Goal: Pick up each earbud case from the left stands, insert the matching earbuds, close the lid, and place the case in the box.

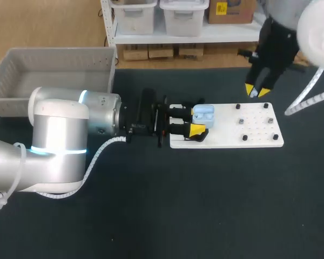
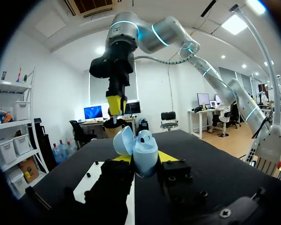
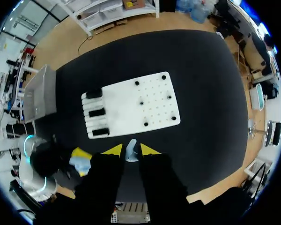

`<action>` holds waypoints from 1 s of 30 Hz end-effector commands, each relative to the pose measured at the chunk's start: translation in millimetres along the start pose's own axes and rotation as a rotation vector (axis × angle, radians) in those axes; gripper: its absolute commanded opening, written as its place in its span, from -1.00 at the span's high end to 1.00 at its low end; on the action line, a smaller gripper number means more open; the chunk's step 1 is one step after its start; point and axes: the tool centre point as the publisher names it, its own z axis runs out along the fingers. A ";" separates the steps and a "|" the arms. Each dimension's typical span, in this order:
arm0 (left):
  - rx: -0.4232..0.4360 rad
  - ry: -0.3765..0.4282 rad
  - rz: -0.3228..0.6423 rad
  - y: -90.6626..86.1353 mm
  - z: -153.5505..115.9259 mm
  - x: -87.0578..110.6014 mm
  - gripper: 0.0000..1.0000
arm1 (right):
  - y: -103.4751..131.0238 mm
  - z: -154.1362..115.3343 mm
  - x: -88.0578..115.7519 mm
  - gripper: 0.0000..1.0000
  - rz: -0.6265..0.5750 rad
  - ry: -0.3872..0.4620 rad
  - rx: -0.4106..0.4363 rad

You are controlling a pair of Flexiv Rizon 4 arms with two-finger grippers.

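A light blue earbud case (image 1: 203,114) with its lid raised is clamped between the yellow tips of my left gripper (image 1: 197,122), low over the left end of the white peg board (image 1: 227,141). In the left wrist view the open case (image 2: 147,149) stands upright between the fingers of the left gripper (image 2: 144,159). My right gripper (image 1: 257,91) hangs high beyond the board's far right corner. In its own view the right gripper (image 3: 131,151) is shut on a small pale earbud (image 3: 131,155), with the board (image 3: 131,105) far below.
A grey basket (image 1: 54,56) stands at the back left of the dark table. The board carries several small pegs (image 1: 241,122) on its right half and three black stands (image 3: 96,113) at its left end.
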 end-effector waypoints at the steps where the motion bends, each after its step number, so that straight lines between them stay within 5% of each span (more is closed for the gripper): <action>1: -0.007 -0.002 0.003 -1.8 0.2 0.7 1.00 | 12.2 -50.0 27.1 1.00 -0.058 0.010 0.005; 7: -0.007 -0.002 0.003 -1.8 0.2 0.7 1.00 | 36.3 -70.2 56.4 1.00 -0.172 0.079 -0.034; 16: -0.007 -0.002 0.003 -1.8 0.2 0.7 1.00 | 71.3 -50.4 83.2 1.00 -0.364 0.131 -0.052; 30: -0.007 -0.002 0.003 -1.8 0.2 0.7 1.00 | 74.3 -50.6 84.6 1.00 -0.373 0.118 -0.050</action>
